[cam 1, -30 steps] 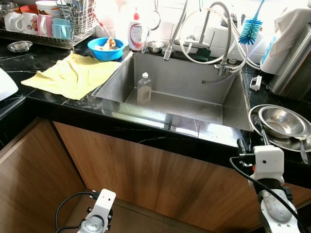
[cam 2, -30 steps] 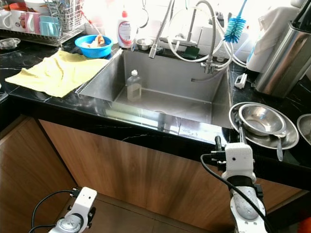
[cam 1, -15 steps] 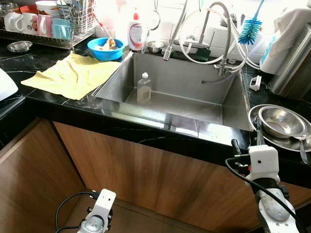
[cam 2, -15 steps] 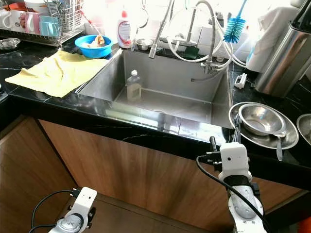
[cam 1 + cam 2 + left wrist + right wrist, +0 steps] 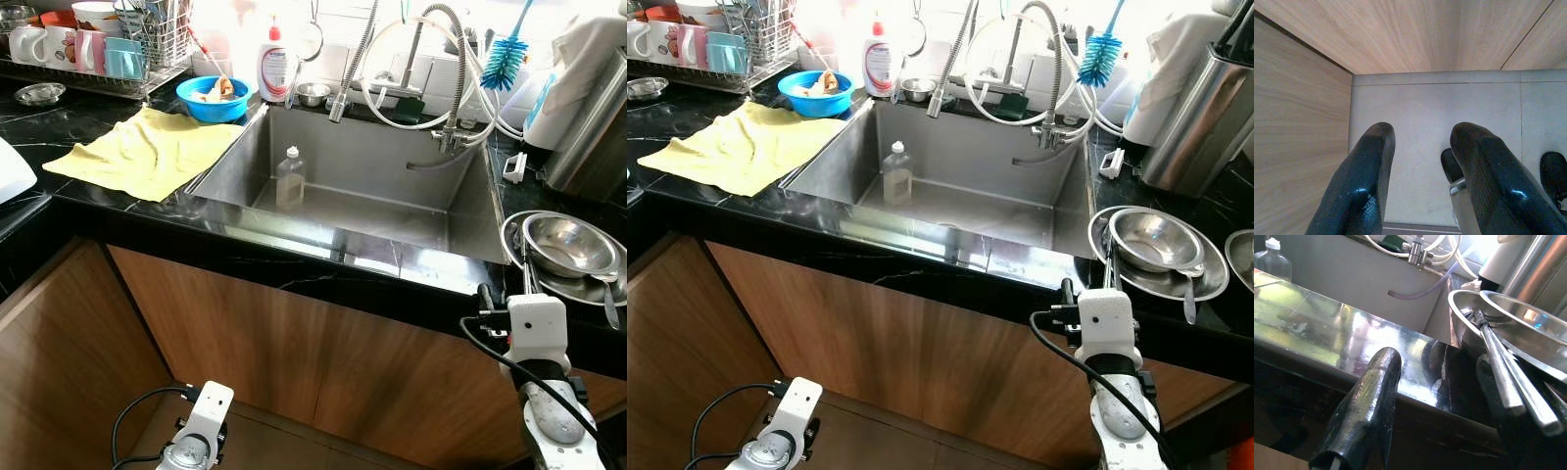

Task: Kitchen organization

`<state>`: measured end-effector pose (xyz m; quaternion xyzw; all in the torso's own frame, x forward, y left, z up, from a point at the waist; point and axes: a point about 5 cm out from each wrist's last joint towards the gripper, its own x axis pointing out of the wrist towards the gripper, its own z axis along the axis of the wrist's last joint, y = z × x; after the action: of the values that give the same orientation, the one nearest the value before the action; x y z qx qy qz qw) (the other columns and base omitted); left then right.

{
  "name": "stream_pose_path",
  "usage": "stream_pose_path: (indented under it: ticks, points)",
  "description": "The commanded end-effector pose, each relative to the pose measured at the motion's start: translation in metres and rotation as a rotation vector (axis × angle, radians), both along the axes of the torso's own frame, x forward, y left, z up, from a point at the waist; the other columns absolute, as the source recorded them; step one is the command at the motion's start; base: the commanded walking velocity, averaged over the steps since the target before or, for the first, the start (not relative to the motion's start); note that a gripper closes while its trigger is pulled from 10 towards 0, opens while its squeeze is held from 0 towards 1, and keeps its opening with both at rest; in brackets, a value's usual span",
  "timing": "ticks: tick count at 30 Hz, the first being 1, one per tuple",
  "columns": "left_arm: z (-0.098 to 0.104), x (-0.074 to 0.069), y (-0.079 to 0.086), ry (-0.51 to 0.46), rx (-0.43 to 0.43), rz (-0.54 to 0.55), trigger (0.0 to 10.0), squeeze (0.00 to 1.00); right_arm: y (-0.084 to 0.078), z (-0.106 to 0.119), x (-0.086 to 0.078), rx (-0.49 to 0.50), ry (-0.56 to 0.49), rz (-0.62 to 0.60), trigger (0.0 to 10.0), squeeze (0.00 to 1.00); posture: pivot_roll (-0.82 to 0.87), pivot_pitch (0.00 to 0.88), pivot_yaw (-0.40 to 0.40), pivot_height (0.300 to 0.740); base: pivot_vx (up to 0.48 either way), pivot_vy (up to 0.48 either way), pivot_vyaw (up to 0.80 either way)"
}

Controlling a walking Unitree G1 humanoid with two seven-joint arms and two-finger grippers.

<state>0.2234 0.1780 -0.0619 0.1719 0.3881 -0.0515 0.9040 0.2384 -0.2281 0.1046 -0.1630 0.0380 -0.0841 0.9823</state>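
Reaching: right pincer [image 5: 1440,401], fingers spread, at worktop [image 5: 118,211] edge just beside steel bowls [image 5: 566,250], right of sink [image 5: 343,186].
Idle: left pincer [image 5: 1420,166], spread, low nr floor.
Bottle [image 5: 290,176]: upright in sink.

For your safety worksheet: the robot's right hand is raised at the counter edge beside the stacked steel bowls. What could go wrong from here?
1. The open right hand sits close under the long metal utensil handles jutting from the stacked round steel bowls; rising, it might snag them and tip the stack.
2. The bowls overhang near the black stone counter edge, so a nudge could send them to the floor.
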Motion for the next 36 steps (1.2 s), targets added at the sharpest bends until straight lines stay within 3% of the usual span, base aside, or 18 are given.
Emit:
stream_pose_path:
  ticks: [1,25,31,36]
  points:
    - [-0.003,-0.004,0.0,0.025,0.013,-0.01,10.0,0.0,-0.003,-0.005,0.0,0.007,0.043,-0.023,10.0,0.0,-0.04,0.0,-0.082,0.74,0.0,0.0,0.0]
    - [-0.003,-0.005,-0.001,0.024,0.014,-0.019,10.0,0.0,0.014,-0.016,-0.004,0.064,0.101,0.104,10.0,0.0,-0.04,0.0,-0.083,0.74,0.0,0.0,0.0]
    - [-0.002,-0.003,0.001,0.016,0.018,-0.011,10.0,0.0,0.015,-0.015,-0.011,0.167,0.001,0.058,10.0,0.0,-0.05,0.0,-0.077,0.74,0.0,0.0,0.0]
    - [-0.001,-0.002,0.002,0.014,0.022,-0.013,10.0,0.0,0.025,-0.014,-0.017,0.254,-0.052,0.1,10.0,0.0,-0.05,0.0,-0.071,0.74,0.0,0.0,0.0]
